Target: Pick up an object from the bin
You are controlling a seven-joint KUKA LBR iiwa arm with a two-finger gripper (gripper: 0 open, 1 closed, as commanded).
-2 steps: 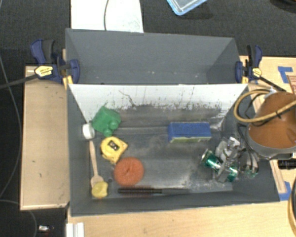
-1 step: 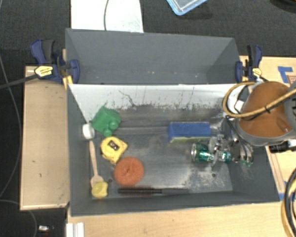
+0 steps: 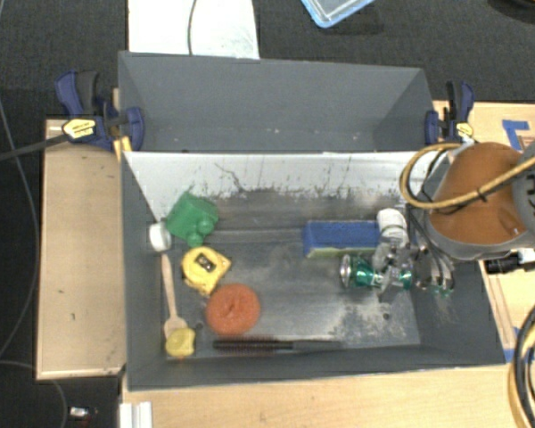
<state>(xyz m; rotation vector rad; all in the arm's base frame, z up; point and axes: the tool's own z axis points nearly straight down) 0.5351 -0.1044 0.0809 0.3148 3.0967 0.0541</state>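
Orange domed wrist cover (image 3: 468, 208) w/ gripper (image 3: 394, 279) at shiny green cylinder (image 3: 364, 276), bin (image 3: 276, 105) R side; grip unclear.

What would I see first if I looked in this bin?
The robot's claw is down at the right of the bin, beside a shiny teal thing and a blue block. On the left sit a green lump, a yellow tape measure and an orange round thing.

Little shiny teal-green thing (image 3: 366, 275) with a silvery end, lying on its side, right part of the bin (image 3: 276, 105), close by my gripper (image 3: 394, 273).
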